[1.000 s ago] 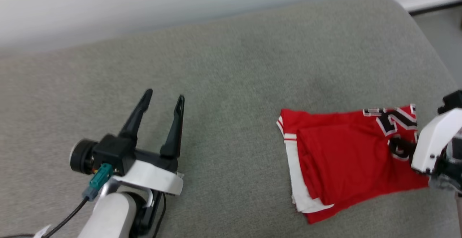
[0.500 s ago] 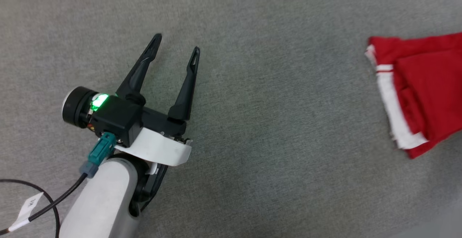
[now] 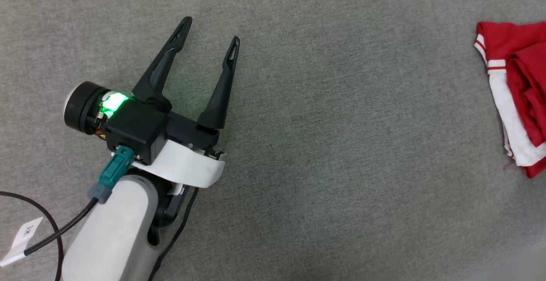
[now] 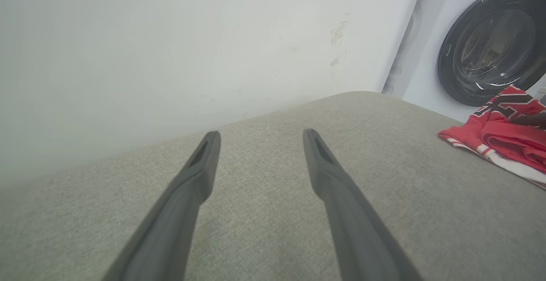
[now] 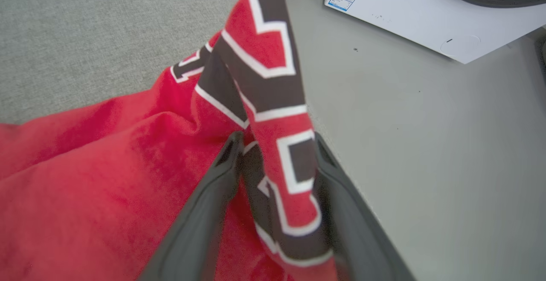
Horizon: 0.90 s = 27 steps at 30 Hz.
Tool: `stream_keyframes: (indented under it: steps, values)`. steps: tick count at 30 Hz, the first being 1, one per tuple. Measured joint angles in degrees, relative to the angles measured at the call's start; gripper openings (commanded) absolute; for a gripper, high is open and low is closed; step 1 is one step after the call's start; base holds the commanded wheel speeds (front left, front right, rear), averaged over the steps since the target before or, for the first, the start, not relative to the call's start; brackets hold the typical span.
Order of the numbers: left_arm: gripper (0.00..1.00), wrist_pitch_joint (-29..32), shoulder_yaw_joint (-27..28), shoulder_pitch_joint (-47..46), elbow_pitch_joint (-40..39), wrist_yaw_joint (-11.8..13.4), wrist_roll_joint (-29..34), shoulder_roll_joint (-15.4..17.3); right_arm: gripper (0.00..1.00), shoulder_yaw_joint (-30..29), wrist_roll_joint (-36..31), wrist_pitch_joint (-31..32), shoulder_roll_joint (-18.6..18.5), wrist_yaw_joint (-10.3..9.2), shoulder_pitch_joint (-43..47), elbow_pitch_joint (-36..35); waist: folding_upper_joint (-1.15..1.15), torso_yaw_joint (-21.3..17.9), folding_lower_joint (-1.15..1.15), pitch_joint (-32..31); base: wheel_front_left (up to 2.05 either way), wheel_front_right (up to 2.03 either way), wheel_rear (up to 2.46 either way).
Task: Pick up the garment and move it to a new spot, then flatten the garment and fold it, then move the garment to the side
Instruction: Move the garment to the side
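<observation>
Right gripper (image 5: 275,138): the fingers have just sprung apart from a tight pinch. A raised fold of the jersey (image 5: 85,166), showing its black numerals, stands loose between them.
Where it lies: folded, at the right end of the grey cushion (image 3: 341,144), close to the edge above the floor (image 5: 405,144).
Left gripper (image 3: 211,29): spread wide and empty over bare cushion, well apart from the jersey.
Head camera: it has swung, which puts the jersey at the view's right edge.
Washing machine (image 4: 490,46): beyond the cushion's far end.
Meaning: the side placement looks done. What remains is a clean withdrawal that doesn't drag the fold.
</observation>
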Motion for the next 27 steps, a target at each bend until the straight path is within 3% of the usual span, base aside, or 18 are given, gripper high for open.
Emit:
stream_keyframes:
  steps: [11, 20, 27]
  values:
    - [1.0, -3.5, 2.4, 7.0, 4.6, 3.0, -3.4, -0.8, 1.0, 3.4, -3.9, -11.3, 1.9, 0.0, 4.8, -1.8, 0.0, -0.5, -0.01, -8.2, 0.0, 0.0, 0.0]
    - [1.0, -6.6, 3.9, 14.2, 10.4, 5.2, -7.3, -3.5, 1.0, 7.6, -3.2, -17.7, 7.3, 0.0, 19.0, -13.5, 0.0, 0.9, -0.01, -18.3, 0.0, 0.0, 0.0]
    - [1.0, -8.3, 5.2, 17.2, 14.9, 5.7, -9.4, -5.6, 1.0, 10.5, -2.8, -19.2, 13.3, 0.0, 29.1, -23.1, 0.0, 4.9, -0.02, -23.5, 0.0, 0.0, 0.0]
